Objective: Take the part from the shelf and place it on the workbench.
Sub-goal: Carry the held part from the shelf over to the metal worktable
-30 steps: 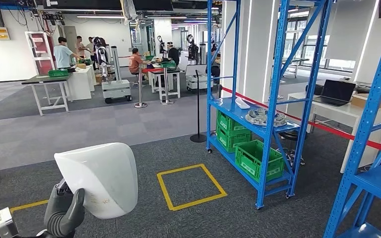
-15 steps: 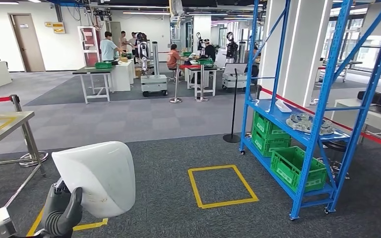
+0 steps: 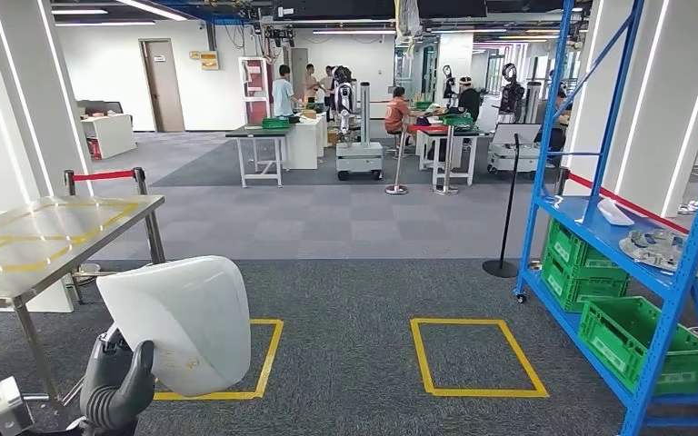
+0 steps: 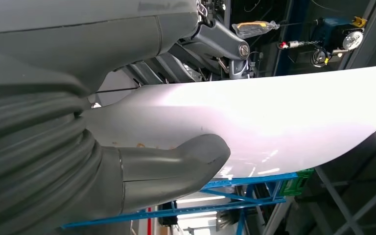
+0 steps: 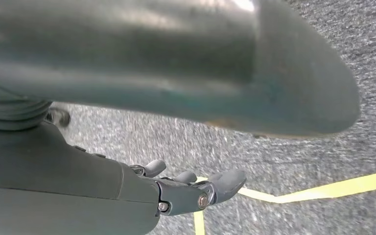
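The part (image 3: 177, 322) is a large white curved shell, held up at the lower left of the head view. My left hand (image 3: 118, 391) grips its lower edge from below. In the left wrist view the grey thumb (image 4: 176, 164) presses against the white shell (image 4: 274, 117). The metal workbench (image 3: 18, 245), marked with yellow tape, stands at the left. The blue shelf (image 3: 600, 227) is at the right. My right hand (image 5: 191, 191) hangs over the grey carpet with its fingers apart and nothing in it.
Green crates (image 3: 641, 341) sit on the shelf's lower level and flat metal parts (image 3: 673, 250) on its middle level. Two yellow squares (image 3: 477, 356) mark the carpet. A black stanchion (image 3: 506, 209) and a red barrier post (image 3: 100, 175) stand nearby. People work at far tables (image 3: 264, 136).
The camera has turned left: the shelf now sits at the right edge and the workbench has come into view at the left. My left hand still holds the white part.
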